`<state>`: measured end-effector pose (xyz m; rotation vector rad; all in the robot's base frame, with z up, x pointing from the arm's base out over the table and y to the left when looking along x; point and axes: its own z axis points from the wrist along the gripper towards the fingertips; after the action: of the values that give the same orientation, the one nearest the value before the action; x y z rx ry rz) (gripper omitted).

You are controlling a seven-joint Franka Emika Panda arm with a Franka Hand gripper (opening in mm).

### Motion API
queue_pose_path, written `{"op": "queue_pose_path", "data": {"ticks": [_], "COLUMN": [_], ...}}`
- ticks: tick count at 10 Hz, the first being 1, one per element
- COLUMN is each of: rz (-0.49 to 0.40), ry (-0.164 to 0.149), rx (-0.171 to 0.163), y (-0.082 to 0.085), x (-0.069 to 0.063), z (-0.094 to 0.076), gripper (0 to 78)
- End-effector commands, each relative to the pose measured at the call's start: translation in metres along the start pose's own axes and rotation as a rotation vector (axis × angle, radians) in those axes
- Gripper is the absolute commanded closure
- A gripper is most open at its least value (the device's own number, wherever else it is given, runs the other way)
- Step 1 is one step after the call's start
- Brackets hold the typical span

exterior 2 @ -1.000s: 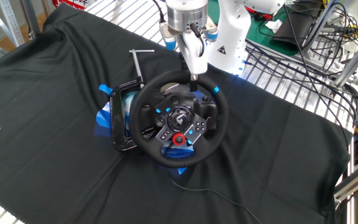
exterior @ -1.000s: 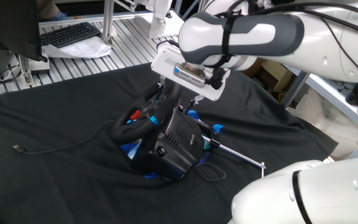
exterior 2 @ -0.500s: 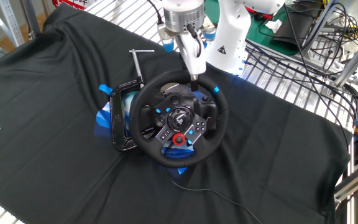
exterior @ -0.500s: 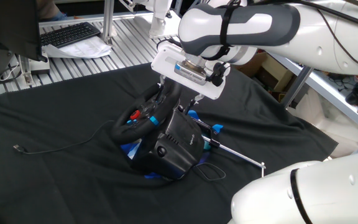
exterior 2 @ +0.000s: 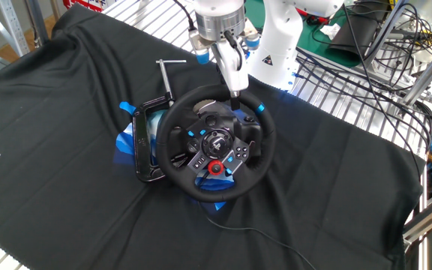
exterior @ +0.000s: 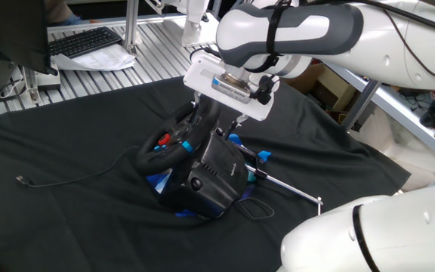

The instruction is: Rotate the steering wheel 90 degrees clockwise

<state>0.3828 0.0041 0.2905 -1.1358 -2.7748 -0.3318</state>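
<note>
1. Steering wheel (exterior 2: 214,144) sits mid-table on black cloth (exterior 2: 66,112), tilted on its base housing (exterior: 214,177).
2. Gripper (exterior 2: 235,88) directly above wheel's top rim, fingertips at rim.
3. Finger gap: fully open.

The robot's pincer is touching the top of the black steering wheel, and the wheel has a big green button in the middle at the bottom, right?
Not quite. The button is red, not green: the other fixed view shows a round red button low on the hub of the steering wheel. The rest holds: the pincer is at the top of the black rim.
</note>
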Motion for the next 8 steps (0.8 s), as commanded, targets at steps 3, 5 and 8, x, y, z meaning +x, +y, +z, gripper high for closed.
{"op": "queue_pose_path", "data": {"ticks": [3, 5, 8], "rz": [0.080, 0.086, 0.088], "ry": [-0.057, -0.061, -0.062], "rx": [-0.047, -0.053, -0.051], "y": [0.0009, 0.0009, 0.0008], "x": [-0.0006, -0.0006, -0.0005], "z": [-0.0017, -0.0017, -0.0020], "gripper": [0.1, 0.1, 0.1]}}
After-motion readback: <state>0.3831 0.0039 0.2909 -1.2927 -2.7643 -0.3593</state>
